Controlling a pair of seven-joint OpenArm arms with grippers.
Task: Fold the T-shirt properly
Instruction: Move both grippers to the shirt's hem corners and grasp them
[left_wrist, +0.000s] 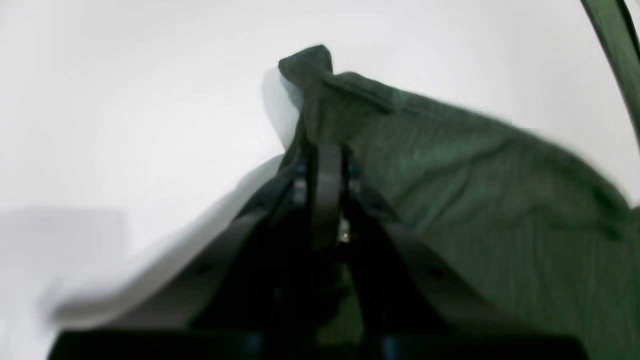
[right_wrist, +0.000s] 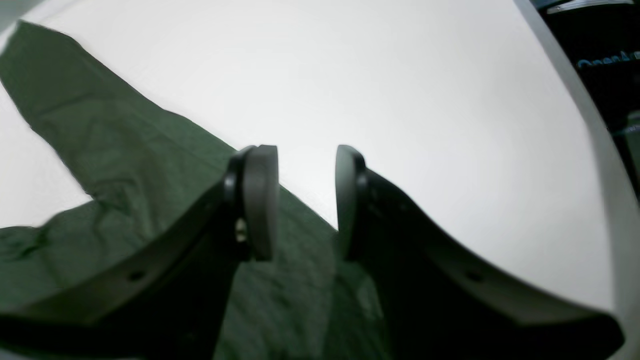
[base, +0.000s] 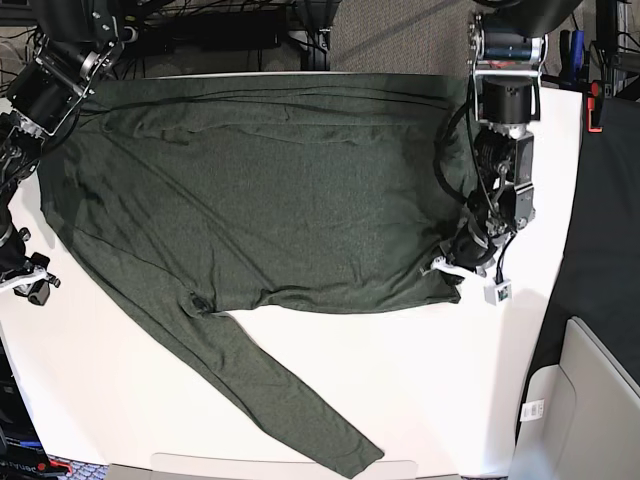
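Olive knit covers most of the white table (base: 300, 400): the shirt (base: 260, 190) lies spread flat across the middle and far part, its body reaching from about 9 o'clock over to 3 o'clock, with one long sleeve (base: 270, 390) running from the body's near edge down toward 5 o'clock, ending near the table's front edge. At 3 o'clock the left gripper (base: 462, 262) sits on the shirt's corner there; its wrist view shows the jaws pressed together on a bunched fold of the fabric (left_wrist: 450, 200), a small peak of cloth sticking up just beyond the fingertips (left_wrist: 327, 165) and the rest of the knit draping away to the right, lifted a little off the table. The left arm (base: 505, 150) rises from that corner toward 1 o'clock. At 9 o'clock, by the table's edge, the right gripper (base: 30, 275) is barely in the base view; its own camera shows the two pads (right_wrist: 260, 200) standing apart with bare table between them, nothing held, hovering above the shirt's edge with the sleeve (right_wrist: 100, 130) stretching away beyond. The right arm (base: 50, 80) stands at 10 o'clock, at the shirt's far corner.
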